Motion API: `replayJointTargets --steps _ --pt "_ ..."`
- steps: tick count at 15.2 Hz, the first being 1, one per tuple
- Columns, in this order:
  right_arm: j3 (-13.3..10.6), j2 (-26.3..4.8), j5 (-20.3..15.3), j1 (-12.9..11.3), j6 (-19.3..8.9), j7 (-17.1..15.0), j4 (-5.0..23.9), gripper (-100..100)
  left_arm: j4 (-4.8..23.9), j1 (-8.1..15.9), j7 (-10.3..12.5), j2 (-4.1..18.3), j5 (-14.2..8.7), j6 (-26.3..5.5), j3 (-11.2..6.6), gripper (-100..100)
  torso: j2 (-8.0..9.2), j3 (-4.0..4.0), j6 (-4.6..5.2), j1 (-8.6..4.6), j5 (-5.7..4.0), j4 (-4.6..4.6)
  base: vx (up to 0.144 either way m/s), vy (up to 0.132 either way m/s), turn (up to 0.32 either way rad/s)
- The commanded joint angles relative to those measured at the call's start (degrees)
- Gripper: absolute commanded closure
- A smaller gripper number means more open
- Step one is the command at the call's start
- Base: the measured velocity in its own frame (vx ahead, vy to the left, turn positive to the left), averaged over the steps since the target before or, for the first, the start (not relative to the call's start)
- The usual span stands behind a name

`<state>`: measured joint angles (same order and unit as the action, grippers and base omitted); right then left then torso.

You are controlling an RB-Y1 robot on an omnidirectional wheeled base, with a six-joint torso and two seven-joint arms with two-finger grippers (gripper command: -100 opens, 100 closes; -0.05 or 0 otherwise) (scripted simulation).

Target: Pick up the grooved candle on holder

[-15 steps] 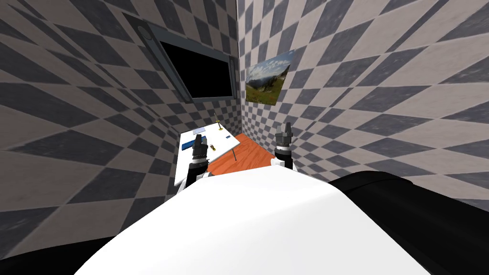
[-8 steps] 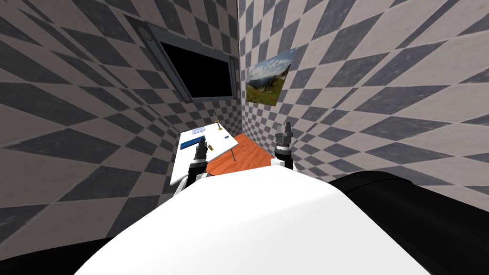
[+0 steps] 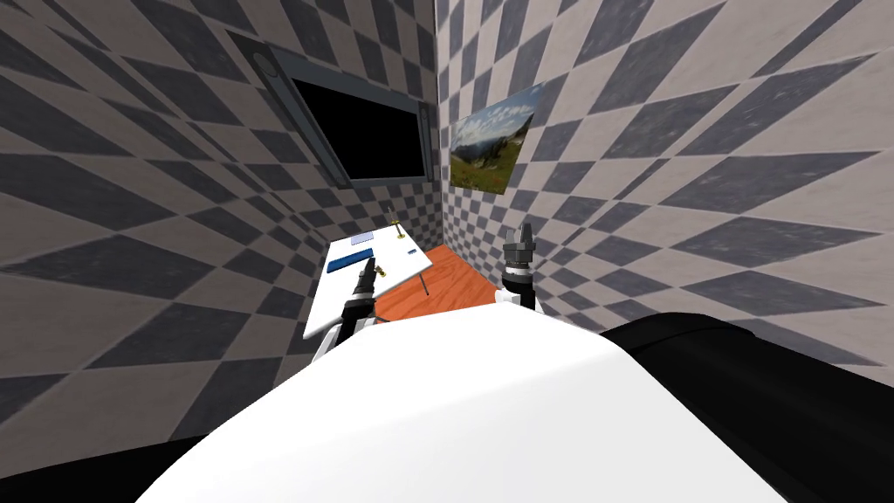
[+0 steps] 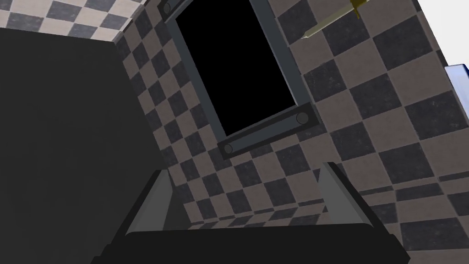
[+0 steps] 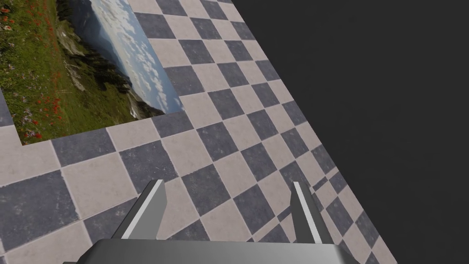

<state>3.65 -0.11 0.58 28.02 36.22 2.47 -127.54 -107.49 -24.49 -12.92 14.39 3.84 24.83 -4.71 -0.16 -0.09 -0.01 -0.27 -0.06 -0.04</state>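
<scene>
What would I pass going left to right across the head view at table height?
Blue flat object on the white table → thin candle at the table's far end → right gripper, fingers open.

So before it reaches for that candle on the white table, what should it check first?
1. Left hand open and empty: ok, the fingers are apart with nothing between them.
2. Candle centred between those fingers: not ok, it stands on its gold holder well off to one side.
3. Is this the grooved one: cannot tell, it is too small to see.
4. Way in clear: not ok, a small gold thing stands on the white table close beside the left hand.
5. Right hand out of the way: ok, it is open and held off beside the table.
</scene>
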Motion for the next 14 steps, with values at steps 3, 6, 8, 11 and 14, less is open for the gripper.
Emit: replayJointTargets --steps 3,6,8,11,14 --pt "0.0 0.0 0.0 0.0 0.0 0.0 0.0 0 4.8 1.6 -1.5 0.2 1.0 -1.3 -1.85 -100 -0.01 -0.01 0.00 -0.07 -0.01 0.00 0.029 -0.088 0.061" --pt "0.0 0.0 0.0 0.0 0.0 0.0 0.0 0 8.0 2.6 -2.5 0.3 1.6 -2.0 -3.24 -100 -0.03 -0.01 0.00 -0.06 -0.01 0.00 0.041 -0.087 0.053" --pt "0.0 0.0 0.0 0.0 0.0 0.0 0.0 0 10.1 3.0 -2.9 0.2 1.9 -2.4 -3.93 -100 -0.10 -0.05 0.00 -0.10 -0.02 -0.02 0.045 -0.090 0.054" --pt "0.0 0.0 0.0 0.0 0.0 0.0 0.0 0 13.6 4.0 -3.8 0.1 2.5 -3.2 -5.27 -100 -0.05 -0.03 0.00 -0.01 0.00 -0.01 0.035 -0.070 0.046" --pt "0.0 0.0 0.0 0.0 0.0 0.0 0.0 0 17.0 4.8 -4.7 -0.1 3.0 -3.9 -6.56 -100 -0.16 -0.09 0.00 -0.07 -0.02 -0.03 0.068 -0.084 0.060"
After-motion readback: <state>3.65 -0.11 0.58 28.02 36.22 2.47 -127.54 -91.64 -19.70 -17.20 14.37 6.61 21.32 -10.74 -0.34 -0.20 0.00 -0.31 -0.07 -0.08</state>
